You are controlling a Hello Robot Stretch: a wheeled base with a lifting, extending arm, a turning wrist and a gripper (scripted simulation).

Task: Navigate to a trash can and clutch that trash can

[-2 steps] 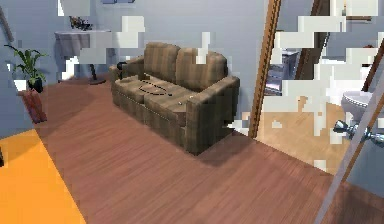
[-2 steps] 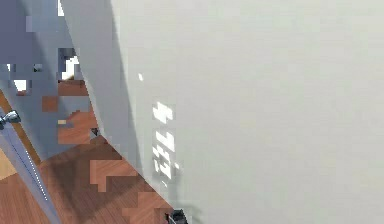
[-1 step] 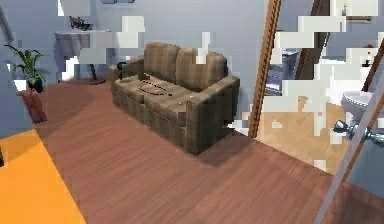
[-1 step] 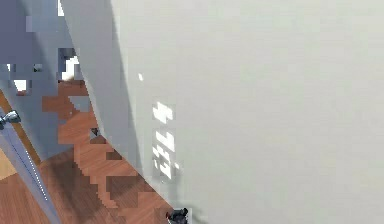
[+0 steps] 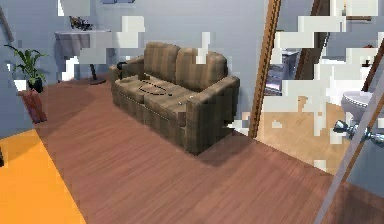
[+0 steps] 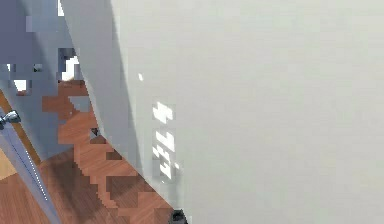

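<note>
Wooden floor [image 5: 200,175] in reddish-brown planks runs right across the forward view, with a blue-grey wall [image 5: 190,25] behind it. In the arm side view a broad pale panel [image 6: 270,100] stands very close, and I can't tell whether it is wall or door. A strip of the same plank floor [image 6: 90,165] runs past it at lower left.

Ahead, middle of the room, there's a brown striped sofa [image 5: 175,95]. It has two seats and is set at an angle, its back toward the wall. On the forward view's right is a wood-framed doorway [image 5: 265,75], with lighter flooring [image 5: 290,130] beyond it. A flat orange area [image 5: 30,185] fills the lower left corner.

In the far left corner stands a small white-draped surface [image 5: 82,45], with something dark [image 5: 80,23] on top that is too small to name. Just nearer on the left is a leafy plant [image 5: 28,65] in a reddish pot.

Through the doorway there's a white bathroom fixture [image 5: 357,100], shape unclear. A metal door handle [image 5: 345,128] juts in at the right edge, and one shows again at the arm side view's left [image 6: 10,118]. A thin dark loop [image 5: 152,88] lies on the sofa seat.

As for the trash can, I cannot tell where it stands, which way it points or how its long axis lies. The pincer's state I cannot tell either.
</note>
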